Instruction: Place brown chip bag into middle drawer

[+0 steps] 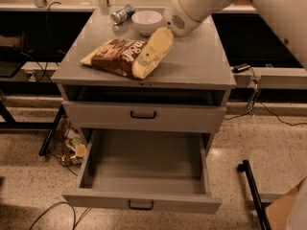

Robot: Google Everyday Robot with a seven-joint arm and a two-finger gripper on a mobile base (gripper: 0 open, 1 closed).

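Note:
The brown chip bag lies flat on the grey cabinet top, towards its front left. My gripper, with tan fingers on a white arm, reaches down from the upper right and sits over the bag's right yellow end, at or just above it. The middle drawer is pulled wide open below, and its inside shows nothing in it. The drawer above it is shut.
A white bowl and a small silver can are at the back of the cabinet top. Clutter and cables lie on the floor left of the drawer. A black bar and a cardboard box are at the lower right.

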